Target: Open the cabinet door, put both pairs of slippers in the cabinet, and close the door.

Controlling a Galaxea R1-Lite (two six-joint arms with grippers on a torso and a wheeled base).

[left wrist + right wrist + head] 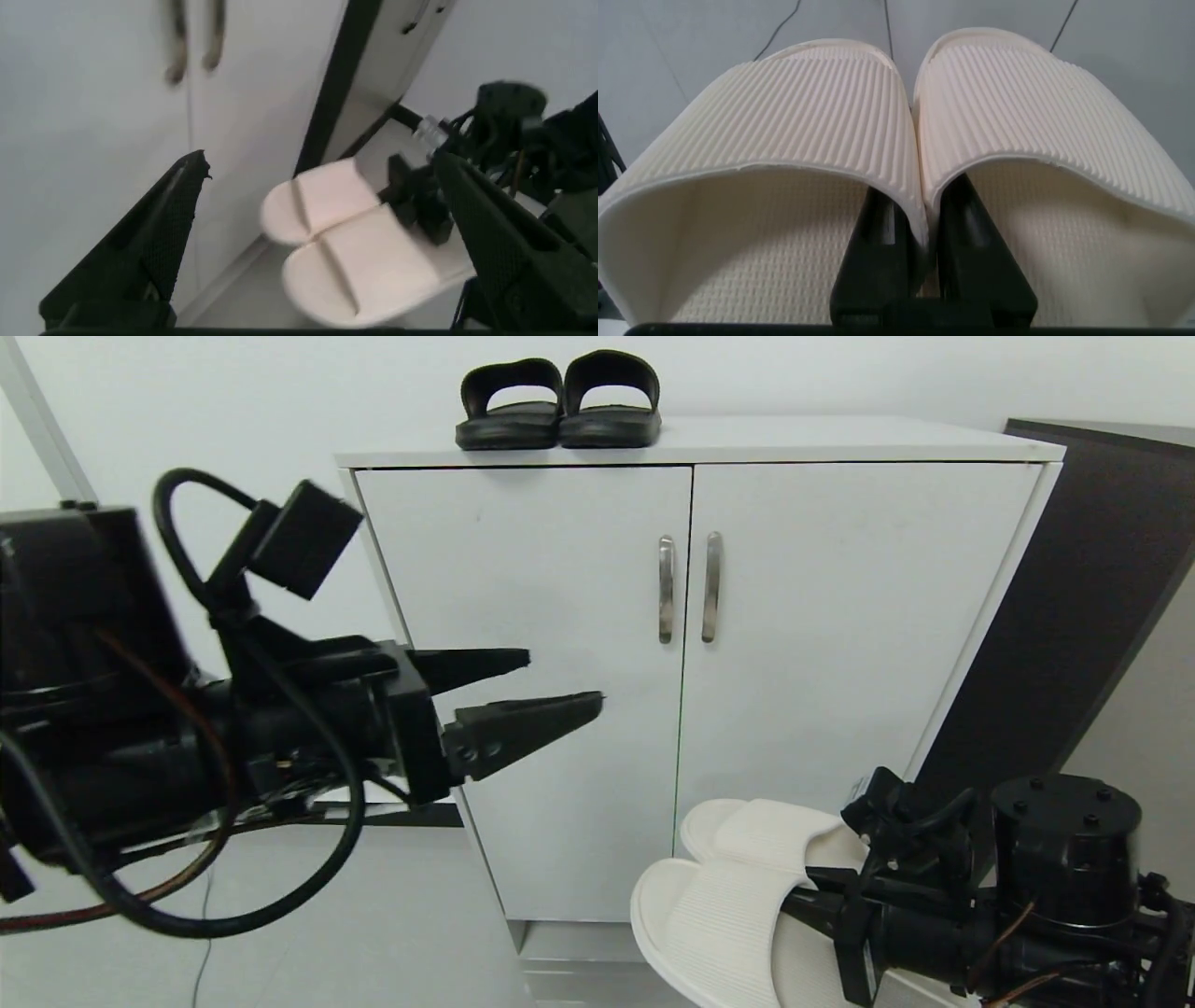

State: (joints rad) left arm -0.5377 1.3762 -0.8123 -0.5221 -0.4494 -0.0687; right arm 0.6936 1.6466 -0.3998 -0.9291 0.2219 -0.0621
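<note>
While the cabinet (840, 663) stands with both doors shut, the pair of white slippers (738, 887) hangs low in front of its right door, held by the right gripper (920, 247) — its jaws are closed on the two inner strap walls, one finger inside each slipper, pressing the pair side by side. The pair of black slippers (558, 403) sits on the cabinet's top, left of the middle. The left gripper (565, 679) is level before the left door — jaws apart, holding nothing — beside the two metal handles (666, 588).
</note>
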